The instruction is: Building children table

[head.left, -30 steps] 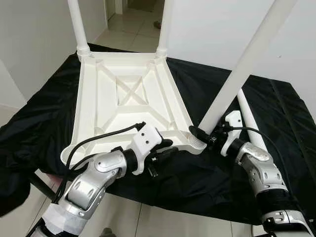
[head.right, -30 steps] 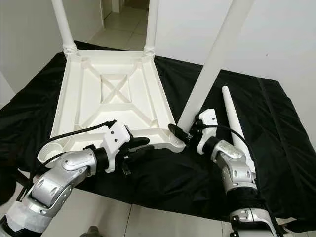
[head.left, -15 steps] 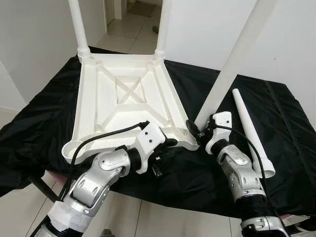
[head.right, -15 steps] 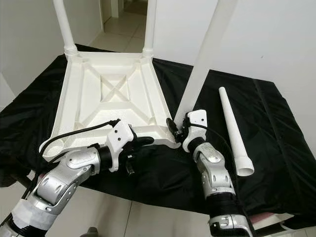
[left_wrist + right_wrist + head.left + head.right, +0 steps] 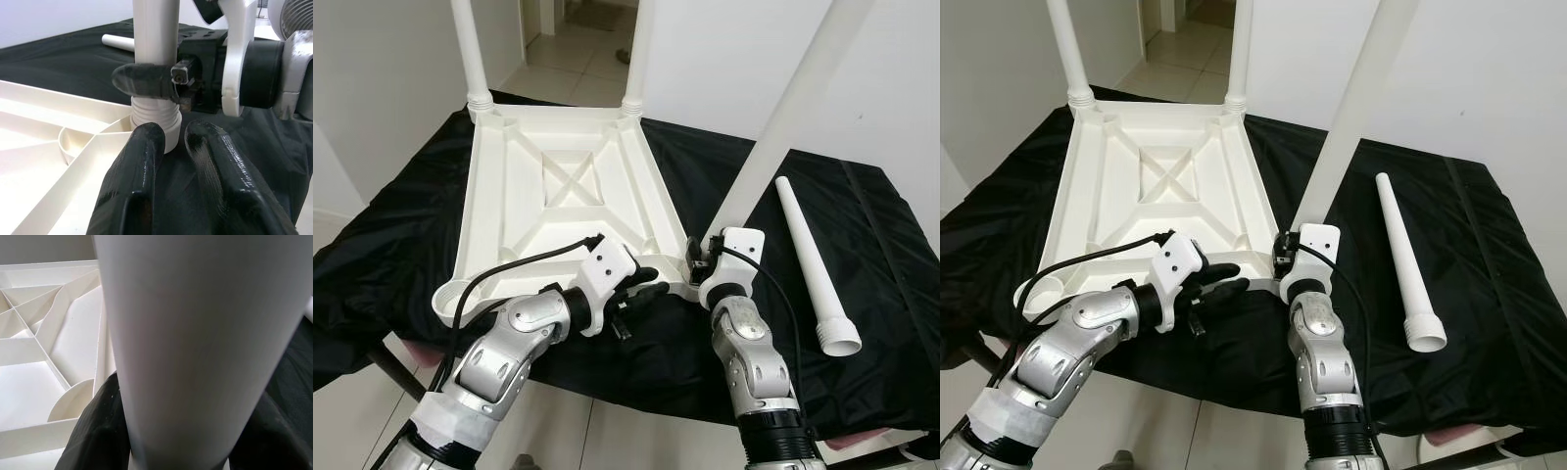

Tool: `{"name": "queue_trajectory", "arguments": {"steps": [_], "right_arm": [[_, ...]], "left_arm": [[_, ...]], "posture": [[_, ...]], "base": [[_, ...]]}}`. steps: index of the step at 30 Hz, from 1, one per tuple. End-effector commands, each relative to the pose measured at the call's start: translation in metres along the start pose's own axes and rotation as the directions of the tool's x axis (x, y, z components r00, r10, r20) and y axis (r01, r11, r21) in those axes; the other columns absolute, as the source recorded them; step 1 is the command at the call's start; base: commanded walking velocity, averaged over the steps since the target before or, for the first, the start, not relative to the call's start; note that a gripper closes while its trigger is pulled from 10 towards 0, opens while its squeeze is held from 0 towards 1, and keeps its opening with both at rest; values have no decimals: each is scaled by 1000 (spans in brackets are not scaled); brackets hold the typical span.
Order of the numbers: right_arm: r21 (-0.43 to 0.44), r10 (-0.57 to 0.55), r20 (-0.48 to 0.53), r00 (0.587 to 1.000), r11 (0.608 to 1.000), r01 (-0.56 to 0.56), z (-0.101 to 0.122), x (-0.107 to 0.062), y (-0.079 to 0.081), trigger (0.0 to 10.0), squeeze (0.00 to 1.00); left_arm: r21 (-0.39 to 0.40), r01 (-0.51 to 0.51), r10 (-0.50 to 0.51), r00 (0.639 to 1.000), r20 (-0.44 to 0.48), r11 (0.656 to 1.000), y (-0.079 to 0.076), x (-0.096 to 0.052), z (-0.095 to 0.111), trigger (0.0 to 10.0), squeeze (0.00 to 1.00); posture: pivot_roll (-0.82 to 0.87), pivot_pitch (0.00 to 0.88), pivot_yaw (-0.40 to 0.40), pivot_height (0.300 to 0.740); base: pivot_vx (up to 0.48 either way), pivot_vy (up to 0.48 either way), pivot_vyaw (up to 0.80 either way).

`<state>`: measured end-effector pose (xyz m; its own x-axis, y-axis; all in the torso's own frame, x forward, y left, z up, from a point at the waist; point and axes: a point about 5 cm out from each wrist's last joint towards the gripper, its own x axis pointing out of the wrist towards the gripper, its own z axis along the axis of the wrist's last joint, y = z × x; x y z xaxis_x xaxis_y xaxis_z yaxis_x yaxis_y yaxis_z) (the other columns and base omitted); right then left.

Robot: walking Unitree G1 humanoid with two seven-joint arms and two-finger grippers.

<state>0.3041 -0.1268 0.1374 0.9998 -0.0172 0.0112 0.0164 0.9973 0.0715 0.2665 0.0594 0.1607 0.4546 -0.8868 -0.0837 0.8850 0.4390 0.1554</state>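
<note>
Right gripper [image 5: 161, 85] clenched on third leg [image 5: 773, 127], swung from slanted toward upright in near-right socket of upturned tabletop [image 5: 558, 196] (threading likely underway). Left gripper [image 5: 641, 289] released, beside that socket. Spare leg [image 5: 808, 259] right of tabletop.

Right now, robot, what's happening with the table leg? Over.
Right gripper clamped on the third leg at its corner socket. Left gripper hovers open beside that socket. Fourth leg lies loose on the black cloth.

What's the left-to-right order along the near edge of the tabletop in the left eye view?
Empty corner socket → left end effector → right end effector clamped on the table leg → loose table leg lying on the black cloth.
</note>
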Motion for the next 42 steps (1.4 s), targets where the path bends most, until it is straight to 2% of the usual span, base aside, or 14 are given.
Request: {"name": "queue_trajectory", "arguments": {"steps": [1,2,3,4,13,14,20,25,36,37,38,40,41,42], "right_arm": [[1,-27,-58,998,1000,27,-12,-3,-10,10000,0],[1,-27,-58,998,1000,27,-12,-3,-10,10000,0],[0,-23,-47,999,1000,23,-11,-3,-11,10000,149],[11,-1,-28,1000,1000,2,-8,-2,-12,10000,1000],[39,166,40,985,985,-168,6,5,-19,10000,1000],[18,218,52,975,975,-219,10,8,-22,10000,0],[-13,336,51,940,942,-336,15,14,-30,10000,0],[-98,550,4,835,831,-547,12,17,-37,10000,0],[-128,696,-102,710,699,-704,1,20,-41,10000,0],[-127,705,-108,701,690,-713,0,22,-43,5020,0],[-127,710,-110,695,684,-719,-1,23,-44,1725,0],[-123,716,-109,689,678,-724,-1,24,-45,1725,0],[-116,726,-110,679,669,-734,-1,24,-45,0,0],[-110,733,-111,671,662,-742,-2,24,-45,0,0]], "left_arm": [[6,-1,1,1000,-1,1000,3,-1,-2,10000,0],[6,-1,1,1000,-1,1000,3,-1,-2,10000,0],[5,-14,14,1000,-6,1000,5,-2,-3,10000,0],[1,-27,27,1000,-10,1000,7,-3,-3,10000,0],[14,-83,83,997,3,996,9,-4,-2,10000,0],[24,-86,86,996,5,996,8,-3,-2,10000,0],[30,-75,75,997,2,997,6,-2,-2,10000,0],[-7,-48,48,999,-8,999,5,2,-2,10000,0],[-19,-39,39,999,4,999,4,4,1,10000,0],[-19,-41,41,999,5,999,5,3,2,10000,0],[-19,-43,43,999,5,999,5,3,2,10000,0],[-20,-44,44,999,4,999,6,3,2,10000,0],[-25,-44,44,999,4,999,6,3,2,10000,0],[-27,-44,44,999,5,999,6,3,3,10000,0]], "posture": [[122,0,-90,740],[122,0,-90,740],[122,0,-90,740],[123,0,-89,740],[123,0,-80,740],[125,0,-80,740],[126,0,-79,740],[131,0,-77,740],[143,4,-75,740],[146,5,-77,740],[146,5,-77,740],[146,5,-77,740],[144,6,-78,740],[142,6,-79,740]], "base": [[0,0,0],[0,0,0],[0,0,0],[0,0,0],[0,0,0],[0,0,0],[0,0,0],[0,0,0],[0,0,0],[0,0,0],[0,0,0],[0,0,0],[0,0,0],[0,0,0]]}}
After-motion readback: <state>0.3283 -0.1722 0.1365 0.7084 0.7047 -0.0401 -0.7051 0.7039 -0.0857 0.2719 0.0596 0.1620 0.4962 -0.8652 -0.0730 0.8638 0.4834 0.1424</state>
